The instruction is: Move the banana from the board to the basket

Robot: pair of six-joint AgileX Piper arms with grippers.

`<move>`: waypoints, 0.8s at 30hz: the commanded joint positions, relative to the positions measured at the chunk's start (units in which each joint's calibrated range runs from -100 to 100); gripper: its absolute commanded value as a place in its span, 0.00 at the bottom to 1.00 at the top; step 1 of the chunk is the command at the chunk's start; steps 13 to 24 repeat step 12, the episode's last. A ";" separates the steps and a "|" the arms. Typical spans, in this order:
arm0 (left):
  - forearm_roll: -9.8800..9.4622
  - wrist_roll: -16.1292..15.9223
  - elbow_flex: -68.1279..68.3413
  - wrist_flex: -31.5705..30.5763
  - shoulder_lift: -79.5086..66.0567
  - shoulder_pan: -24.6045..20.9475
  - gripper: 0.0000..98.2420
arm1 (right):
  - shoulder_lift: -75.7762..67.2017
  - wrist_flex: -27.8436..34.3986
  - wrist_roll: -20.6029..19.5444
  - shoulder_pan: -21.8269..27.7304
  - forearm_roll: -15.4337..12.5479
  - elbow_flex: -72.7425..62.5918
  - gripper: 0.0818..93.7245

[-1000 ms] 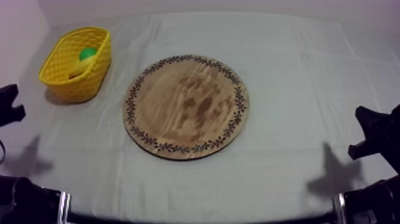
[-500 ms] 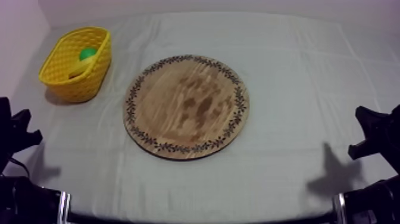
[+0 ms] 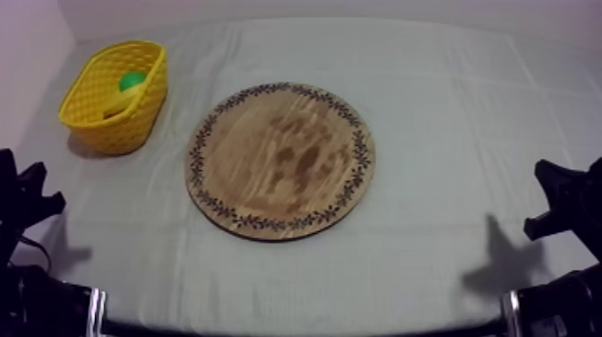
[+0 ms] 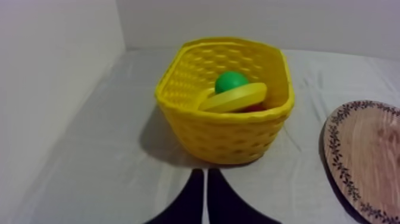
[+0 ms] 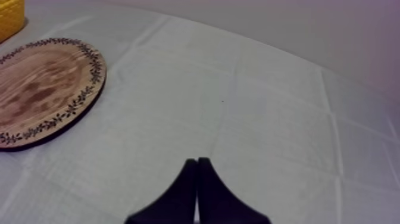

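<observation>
Left gripper [image 4: 204,174]: had sunk lower and closer to the counter's [image 3: 448,116] near left edge than a second before; fingers pressed together on nothing.
Right gripper [image 5: 196,162]: unchanged at its side, closed and empty.
Banana [image 4: 235,98]: lay inside the yellow basket [image 4: 220,137], leaning on a green fruit [image 4: 231,80].
Wooden board [image 3: 279,161]: bare, so the task looked done and both arms were probably parked.
Writing: none readable.

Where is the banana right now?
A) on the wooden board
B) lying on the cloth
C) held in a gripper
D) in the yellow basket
D: the banana lies inside the yellow basket, resting against a round green fruit.
</observation>
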 commanded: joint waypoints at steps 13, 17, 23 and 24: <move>-0.10 1.74 0.24 -0.45 -0.02 1.04 0.00 | 0.00 -0.06 -0.01 0.00 0.00 -0.03 0.00; -0.10 1.74 0.24 -0.45 -0.02 1.04 0.00 | 0.00 -0.06 -0.01 0.00 0.00 -0.03 0.00; -0.10 1.74 0.24 -0.45 -0.02 1.04 0.00 | 0.00 -0.06 -0.01 0.00 0.00 -0.03 0.00; -0.10 1.74 0.24 -0.45 -0.02 1.04 0.00 | 0.00 -0.06 -0.01 0.00 0.00 -0.03 0.00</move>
